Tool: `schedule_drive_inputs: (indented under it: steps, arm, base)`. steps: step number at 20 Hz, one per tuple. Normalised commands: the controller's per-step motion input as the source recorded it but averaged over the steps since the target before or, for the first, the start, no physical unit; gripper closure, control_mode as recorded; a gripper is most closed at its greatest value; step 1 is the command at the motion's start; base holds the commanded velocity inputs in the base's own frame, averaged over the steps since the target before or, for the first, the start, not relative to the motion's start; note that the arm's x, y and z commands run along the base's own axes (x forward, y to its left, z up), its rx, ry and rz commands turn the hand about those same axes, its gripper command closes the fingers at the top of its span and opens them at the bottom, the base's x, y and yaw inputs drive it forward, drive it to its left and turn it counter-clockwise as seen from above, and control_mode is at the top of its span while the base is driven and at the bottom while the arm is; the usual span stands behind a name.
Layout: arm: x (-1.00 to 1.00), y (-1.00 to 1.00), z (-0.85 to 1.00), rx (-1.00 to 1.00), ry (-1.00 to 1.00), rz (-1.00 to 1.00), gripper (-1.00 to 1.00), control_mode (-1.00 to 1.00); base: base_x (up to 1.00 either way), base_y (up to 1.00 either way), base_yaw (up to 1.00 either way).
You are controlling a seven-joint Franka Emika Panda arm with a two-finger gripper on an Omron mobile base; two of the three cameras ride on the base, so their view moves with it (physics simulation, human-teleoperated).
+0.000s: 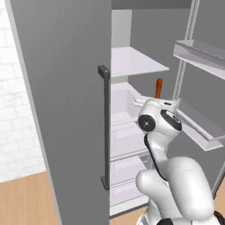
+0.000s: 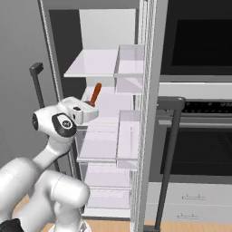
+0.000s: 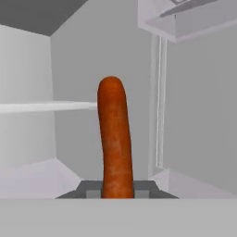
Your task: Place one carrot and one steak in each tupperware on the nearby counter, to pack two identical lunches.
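Observation:
An orange carrot (image 3: 114, 139) stands upright between my fingertips, with my gripper (image 3: 116, 190) shut on its lower end. From the left base view the carrot (image 1: 158, 88) sticks up above my hand inside the open fridge, lower than a white shelf (image 1: 132, 61). The right base view shows the carrot (image 2: 95, 94) tilted slightly, rising from my gripper (image 2: 90, 106) in front of the shelves. The steak, tupperware and counter are out of view.
The tall grey fridge door (image 1: 66, 110) with its dark handle (image 1: 104, 127) stands shut at my left. Door racks (image 1: 200, 52) hang at the right. White shelves (image 2: 97, 61) stack inside, and a dark oven (image 2: 199, 108) with a bar handle (image 2: 168, 149) is on the right.

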Motion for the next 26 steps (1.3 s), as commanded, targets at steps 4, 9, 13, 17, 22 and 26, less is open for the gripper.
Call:
schedule_drive_inputs:
  steps: [4, 9, 13, 17, 22, 26]
  arm:
    - [-1.0, 0.16, 1.0, 0.04, 0.25, -0.05, 1.0, -1.0]
    - [-0.78, 0.34, 0.94, -0.01, 0.48, 0.01, 1.0, -1.0]
    - [-0.13, 0.01, 0.01, 0.0, 0.18, 0.02, 1.0, -1.0]
    - [-0.82, 0.0, -0.27, 0.0, 0.12, 0.0, 1.0, -1.0]
    - [0.0, 0.0, 0.0, 0.0, 0.0, 0.0, 1.0, 1.0]
    - [0.0, 0.0, 0.0, 0.0, 0.0, 0.0, 1.0, 1.0]
  base:
    - [0.0, 0.0, 0.0]
    - [0.0, 0.0, 0.0]
    - [0.0, 0.0, 0.0]
    - [0.0, 0.0, 0.0]
    - [-1.0, 0.0, 0.0]
    - [-1.0, 0.0, 0.0]
